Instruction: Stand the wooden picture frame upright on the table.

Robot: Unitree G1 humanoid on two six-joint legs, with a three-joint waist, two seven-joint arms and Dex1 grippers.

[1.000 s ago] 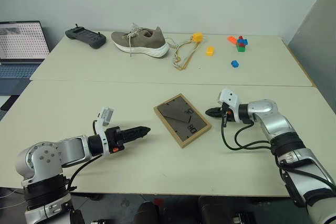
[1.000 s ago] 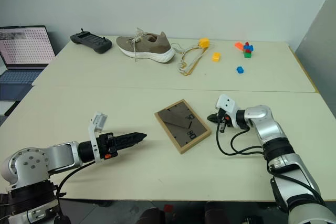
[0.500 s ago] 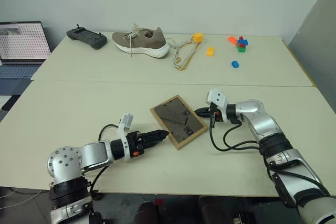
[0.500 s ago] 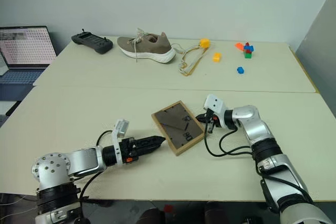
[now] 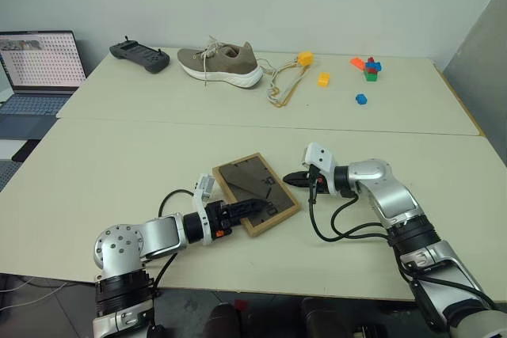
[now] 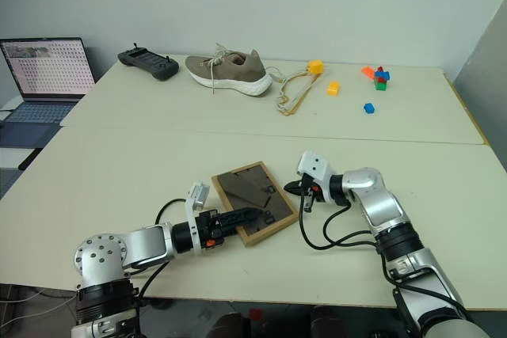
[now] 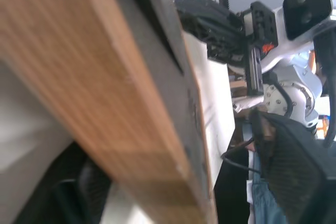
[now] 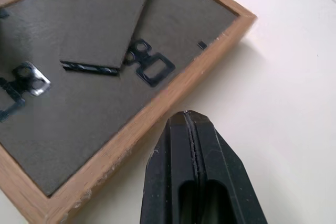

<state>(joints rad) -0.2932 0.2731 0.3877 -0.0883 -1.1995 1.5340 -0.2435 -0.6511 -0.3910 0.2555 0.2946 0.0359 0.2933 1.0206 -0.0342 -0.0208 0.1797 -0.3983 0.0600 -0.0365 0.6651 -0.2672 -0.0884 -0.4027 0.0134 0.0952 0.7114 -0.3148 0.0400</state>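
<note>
Wooden picture frame (image 5: 255, 192) lies face-down, painting hidden.

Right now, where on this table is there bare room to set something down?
Bare patches on the pale beige table: the near-left stretch between the seam and the light-wood picture frame, and the near-right corner beyond the right arm. Crowded: around the frame, flanked by the left tool and right tool, and the far half by the brown shoe.

Bright even indoor light, soft faint shadows, left wrist view blurred close-up
</note>
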